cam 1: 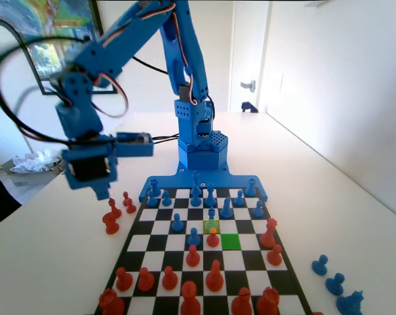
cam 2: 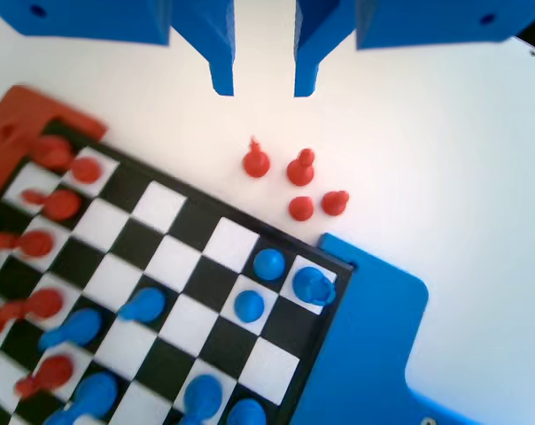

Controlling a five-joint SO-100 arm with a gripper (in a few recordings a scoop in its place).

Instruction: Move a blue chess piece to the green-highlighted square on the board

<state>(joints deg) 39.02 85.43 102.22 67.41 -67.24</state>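
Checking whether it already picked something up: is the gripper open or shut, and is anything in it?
Open and empty. In the wrist view the gripper has a clear gap between its jaws, with only bare white table behind.

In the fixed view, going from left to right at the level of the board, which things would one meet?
Blue end effector hanging above the table → small group of red plastic pieces on the white table → black-and-white chequered board → bright green-highlighted square → three blue plastic pieces on the table.
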